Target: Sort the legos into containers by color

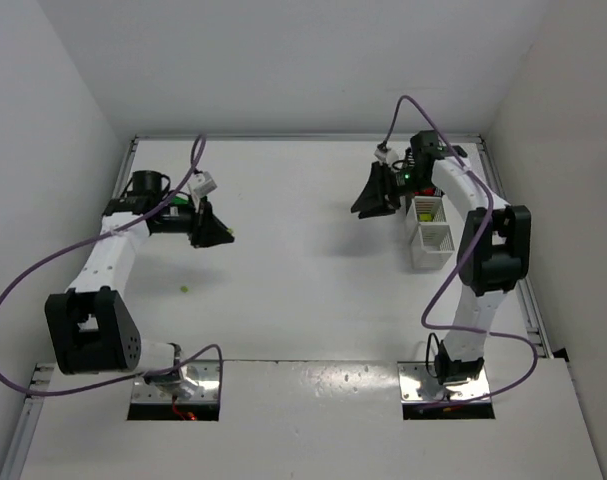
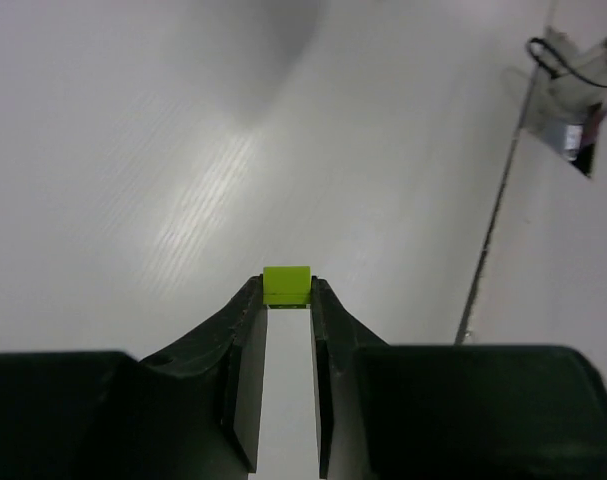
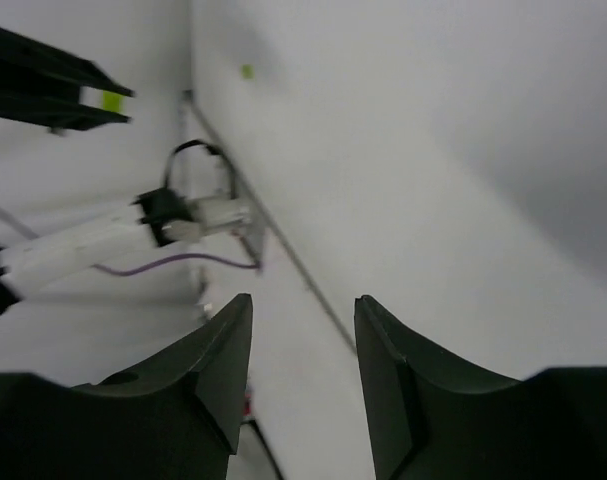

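Note:
A lime-yellow lego is pinched between the tips of my left gripper, which is shut on it and held above the table at the left. The same lego shows in the right wrist view, far off. A second lime lego lies loose on the table below the left gripper, also seen as a lime lego from the right wrist. My right gripper hangs open and empty, left of the containers. Two white containers stand at the right; the farther one holds coloured bits.
The right arm arches over the far end of the container row and hides what lies there. White walls close in the table on three sides. A metal rail runs along the right edge.

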Motion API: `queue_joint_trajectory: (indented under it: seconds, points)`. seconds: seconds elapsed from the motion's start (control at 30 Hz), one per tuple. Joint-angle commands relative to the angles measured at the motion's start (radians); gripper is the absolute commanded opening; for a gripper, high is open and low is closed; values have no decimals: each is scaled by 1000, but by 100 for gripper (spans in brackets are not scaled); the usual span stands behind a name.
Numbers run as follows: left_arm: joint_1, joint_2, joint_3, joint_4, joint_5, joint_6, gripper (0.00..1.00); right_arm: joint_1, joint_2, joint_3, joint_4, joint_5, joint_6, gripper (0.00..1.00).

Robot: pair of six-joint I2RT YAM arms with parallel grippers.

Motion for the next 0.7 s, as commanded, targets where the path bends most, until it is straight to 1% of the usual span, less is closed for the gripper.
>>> queue_joint_trajectory:
  seconds: [0.0, 0.03, 0.07, 0.1, 0.13, 0.17, 0.23, 0.27, 0.33, 0.37, 0.53, 0.6, 0.67]
  points:
    - [-108, 29, 23, 123, 231, -59, 8, 67, -37, -53, 172, -314, 215, 46]
    - [-132, 29, 32, 134, 231, -69, 8, 81, -37, -76, 239, -365, 306, 47]
    - [-174, 29, 32, 179, 231, -103, 8, 94, -22, -88, 277, -390, 353, 47]
    - [-192, 29, 32, 224, 191, -141, 8, 120, -6, -111, 316, -411, 402, 48]
    - [-211, 20, 32, 273, 171, -186, 8, 133, 3, -111, 356, -446, 489, 48]
    - [-241, 3, 32, 378, 148, -270, 8, 145, 14, -121, 428, -462, 531, 48]
    - [-269, -27, 11, 480, 85, -342, 8, 180, 48, -112, 507, -485, 612, 48]
    - [-298, -27, 0, 560, 62, -396, 8, 191, 60, -101, 556, -497, 666, 48]
    - [-321, -37, 0, 628, 22, -445, 8, 220, 80, -67, 596, -508, 704, 48]
    - [-341, -37, -9, 689, 13, -495, 8, 229, 94, -53, 629, -508, 738, 48]
    - [-398, -37, -29, 743, -7, -525, 8, 275, 123, 10, 699, -508, 810, 48]
    - [-413, -57, -40, 761, -38, -534, 8, 289, 132, 45, 719, -517, 835, 50]
    - [-426, -57, -51, 775, -38, -534, 8, 311, 143, 63, 749, -517, 868, 51]
